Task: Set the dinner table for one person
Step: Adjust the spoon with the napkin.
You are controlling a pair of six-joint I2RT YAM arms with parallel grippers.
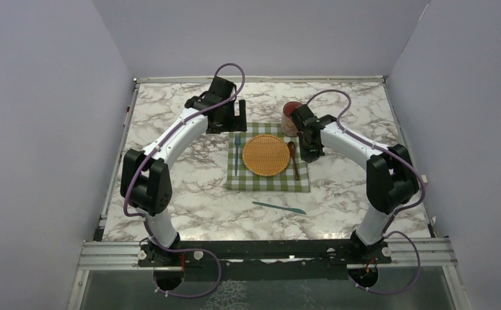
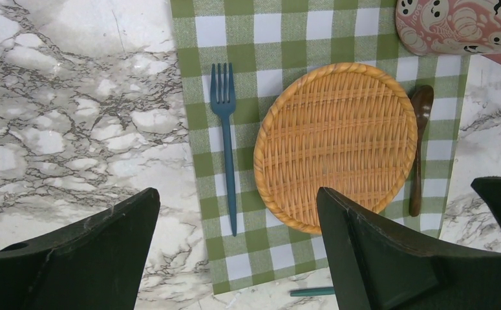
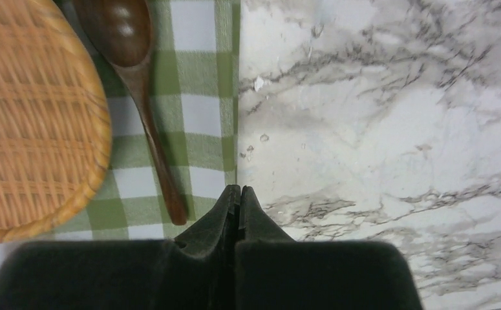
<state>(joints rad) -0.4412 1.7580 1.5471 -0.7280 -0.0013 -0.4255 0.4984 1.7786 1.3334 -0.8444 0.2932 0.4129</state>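
Looking down on the desk (image 1: 189, 200), which way does it run?

It's wider than it is deep, so its long axis runs left to right. Its metal-framed edges run straight across and straight away from the arm bases.

What lies on it?

A green-and-white checked cloth (image 1: 268, 182) sits near the middle, with a round woven plate (image 1: 266, 155) on it. A blue fork (image 1: 236, 154) lies just left of the plate, tines toward the far edge. A brown wooden spoon (image 1: 293, 160) lies just right of the plate, bowl toward the far edge and handle toward the arms. Both run near to far.

And the knife?

The teal knife (image 1: 280, 207) lies on bare marble in front of the cloth, apart from it. It runs left to right, a little slanted.

Anything else?

A pink patterned cup (image 2: 458, 26) is at the cloth's far right corner. From above, the right arm partly hides it.

How are the grippers?

The left gripper (image 2: 236, 200) hangs above the far left corner of the cloth, fingers spread wide with nothing between them. The right gripper (image 3: 238, 194) is above the cloth's right edge, by the end of the spoon's handle. Its fingers are pressed together and hold nothing.
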